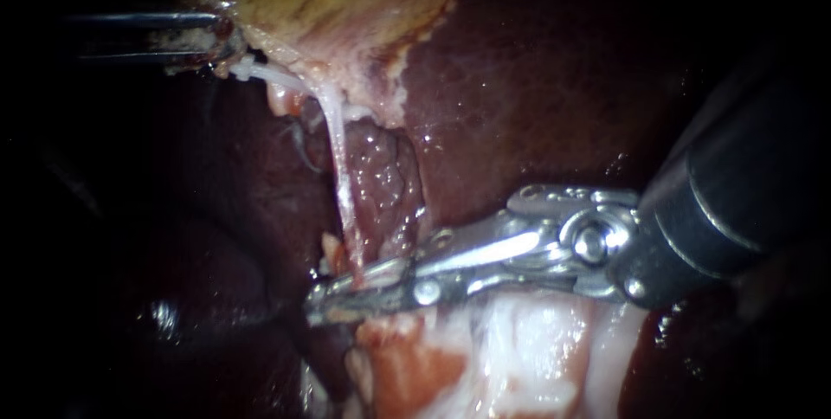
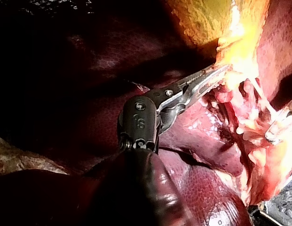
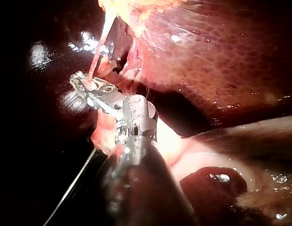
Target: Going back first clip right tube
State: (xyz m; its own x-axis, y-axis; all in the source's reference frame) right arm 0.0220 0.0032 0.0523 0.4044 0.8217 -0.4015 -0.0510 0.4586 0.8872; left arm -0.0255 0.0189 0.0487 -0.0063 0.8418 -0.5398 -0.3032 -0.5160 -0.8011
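A thin pale tube [image 1: 340, 178] runs stretched from the gallbladder [image 1: 346, 21] down toward the white tissue below. My right instrument [image 1: 342, 296] comes in from the right, and its long metal jaws stand nearly together with the tube's lower end pinched between them. In the right wrist view the tube [image 3: 99, 47] drops into the same jaws of the right instrument [image 3: 84, 84]. No clip shows clearly. My left instrument [image 1: 221, 38] is at the upper left, shut on the gallbladder's edge and holding it up. In the left wrist view the left instrument [image 2: 223, 70] bites the yellow tissue [image 2: 240, 52].
Dark red liver [image 1: 563, 81] lies behind and to the right of the tube. A raw pink bed [image 1: 385, 168] lies just beside the tube. Pale white and red tissue [image 1: 519, 358] lies under the right instrument's jaws. A short white strand [image 1: 268, 75] runs by the left instrument's jaws.
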